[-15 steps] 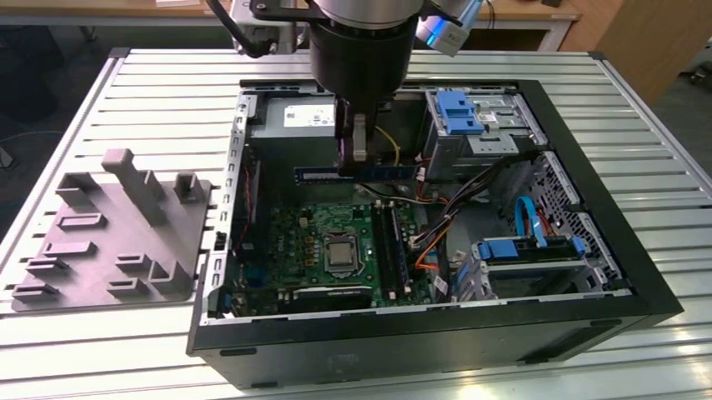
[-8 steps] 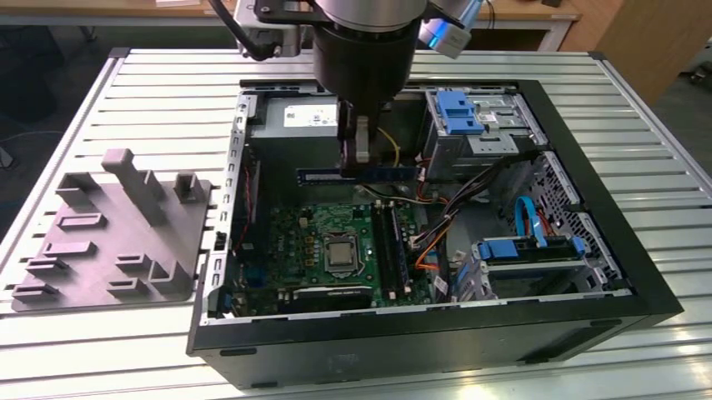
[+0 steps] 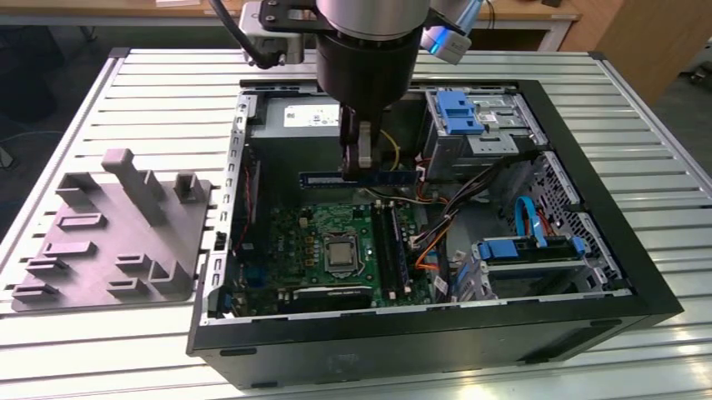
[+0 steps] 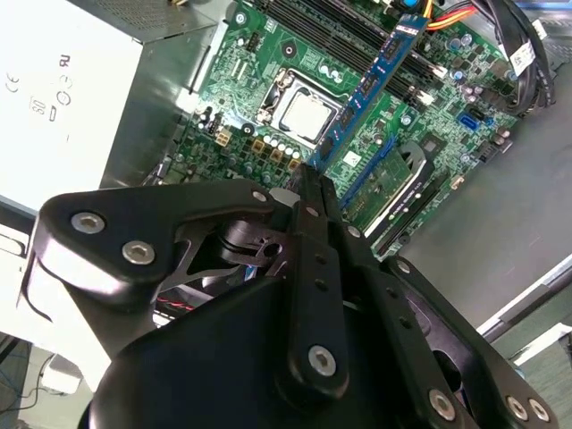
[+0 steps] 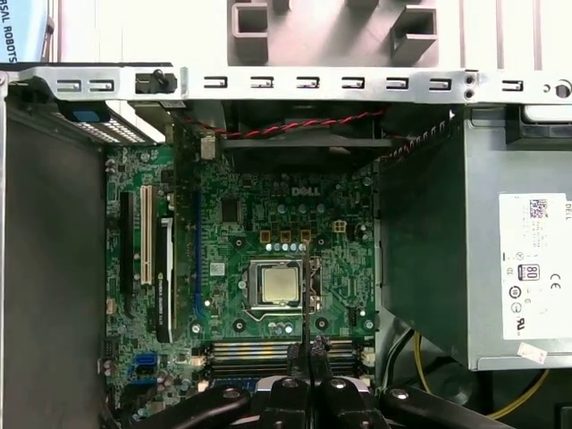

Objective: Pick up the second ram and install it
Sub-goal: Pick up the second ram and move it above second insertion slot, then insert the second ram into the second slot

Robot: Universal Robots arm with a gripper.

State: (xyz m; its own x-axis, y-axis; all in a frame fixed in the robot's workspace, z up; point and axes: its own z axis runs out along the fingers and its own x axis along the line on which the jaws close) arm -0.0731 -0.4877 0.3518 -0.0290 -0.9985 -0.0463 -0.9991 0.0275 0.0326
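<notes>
The second ram (image 3: 358,177), a long thin dark-blue stick, hangs level above the motherboard (image 3: 323,242) inside the open computer case (image 3: 445,333). My gripper (image 3: 356,170) is shut on its middle, coming straight down from the arm. In the second wrist view the ram (image 4: 371,85) runs away from the gripper (image 4: 309,184) over the board. In the first wrist view the gripper (image 5: 308,354) hovers above the memory slots (image 5: 255,354), with the ram (image 5: 307,295) seen edge-on. The slots (image 3: 389,242) lie beside the processor (image 3: 337,252).
A grey plastic block (image 3: 112,233) with slots and posts rests on the slatted table at the exterior view's left. Inside the case are the power supply (image 3: 292,117), a drive cage with blue clips (image 3: 468,112) and loose cables (image 3: 445,225).
</notes>
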